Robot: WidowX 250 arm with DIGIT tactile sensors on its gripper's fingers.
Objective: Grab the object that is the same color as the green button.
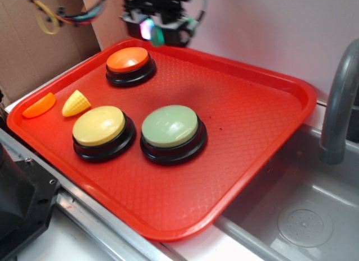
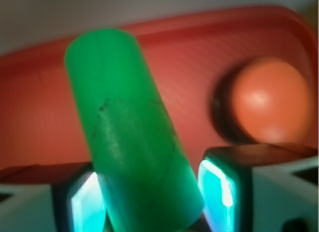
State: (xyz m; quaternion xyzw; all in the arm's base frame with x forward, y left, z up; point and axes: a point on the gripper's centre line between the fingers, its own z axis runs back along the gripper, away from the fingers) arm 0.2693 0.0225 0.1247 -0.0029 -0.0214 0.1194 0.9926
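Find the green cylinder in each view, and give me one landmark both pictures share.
Exterior: the green cylinder is a small green patch at top centre, held in the pincer above the tray's far rim, mostly hidden.
Wrist: it fills the centre-left, tilted, clamped between the two glowing fingers.
Shared landmark: the orange button, just below the pincer in the exterior view, upper right in the wrist view.

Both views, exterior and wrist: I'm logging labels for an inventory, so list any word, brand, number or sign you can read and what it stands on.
No readable text in either view.
Green cylinder in the end effector: only faint dark scuffs, no lettering.
Green button, yellow button, orange button: plain domes.
Red tray: textured pattern only.
Cardboard: no print visible.
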